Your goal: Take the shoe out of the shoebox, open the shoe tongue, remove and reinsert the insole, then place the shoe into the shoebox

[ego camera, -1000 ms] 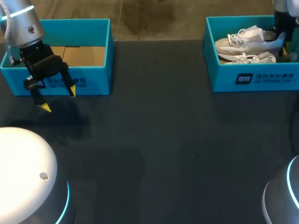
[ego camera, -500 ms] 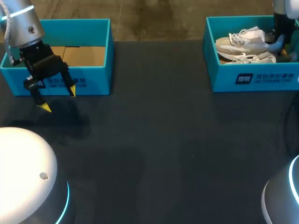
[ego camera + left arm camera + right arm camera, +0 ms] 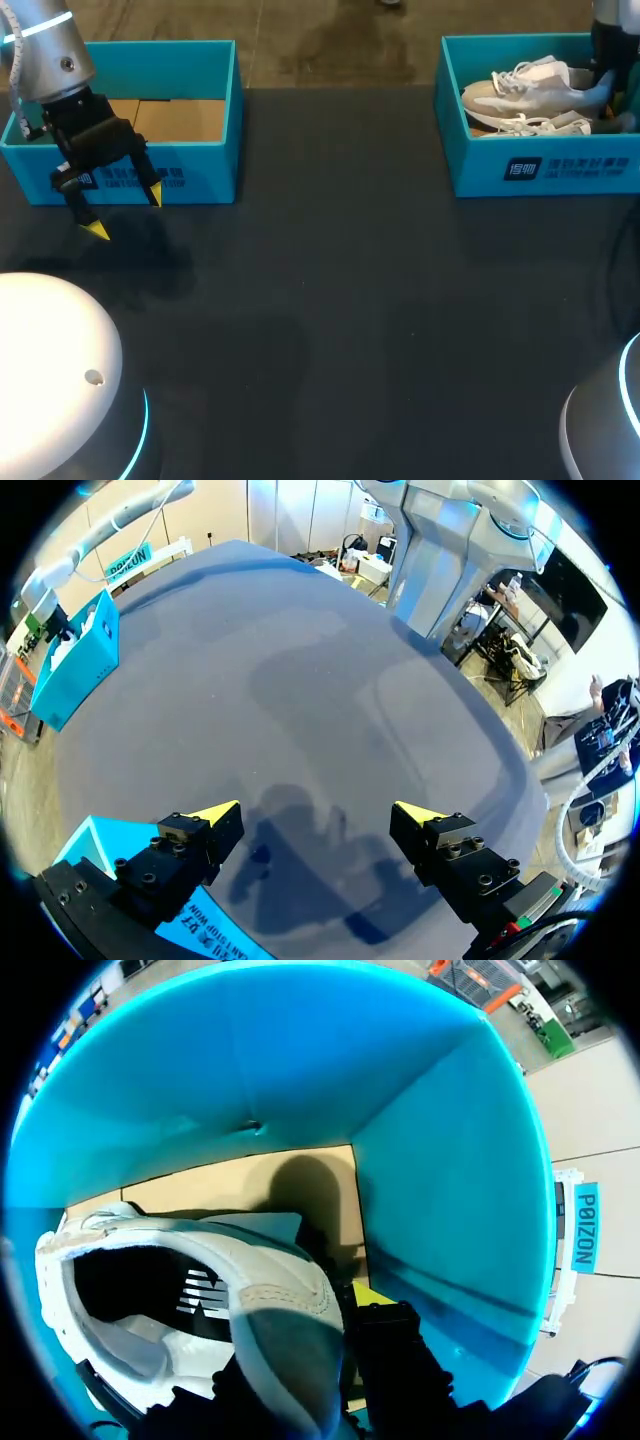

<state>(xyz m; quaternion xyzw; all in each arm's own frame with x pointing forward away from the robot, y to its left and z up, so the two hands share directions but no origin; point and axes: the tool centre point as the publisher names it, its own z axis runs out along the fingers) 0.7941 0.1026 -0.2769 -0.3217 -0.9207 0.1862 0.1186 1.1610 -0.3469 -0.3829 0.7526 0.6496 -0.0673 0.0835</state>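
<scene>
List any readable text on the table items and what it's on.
Right shoebox, front wall: logo and dark print, too small to read.
Left shoebox, front wall: dark print, partly behind left end effector, too blurred to read.
Shoe: white striped mark inside, no words.

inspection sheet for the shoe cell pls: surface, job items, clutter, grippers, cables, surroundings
Surface: dark table, no marks seen.
Job's things: two white shoes lie in the right shoebox; none is out yet.
Clutter: left box with a bare cardboard floor; otherwise nothing seen.
Grippers: left gripper open, over the table in front of the left box; right gripper down inside the right shoebox at a shoe's heel, grip cannot be told.
Cables: thin loop at the left arm's wrist; otherwise nothing seen.
Surroundings: equipment and a person beyond the table.
</scene>
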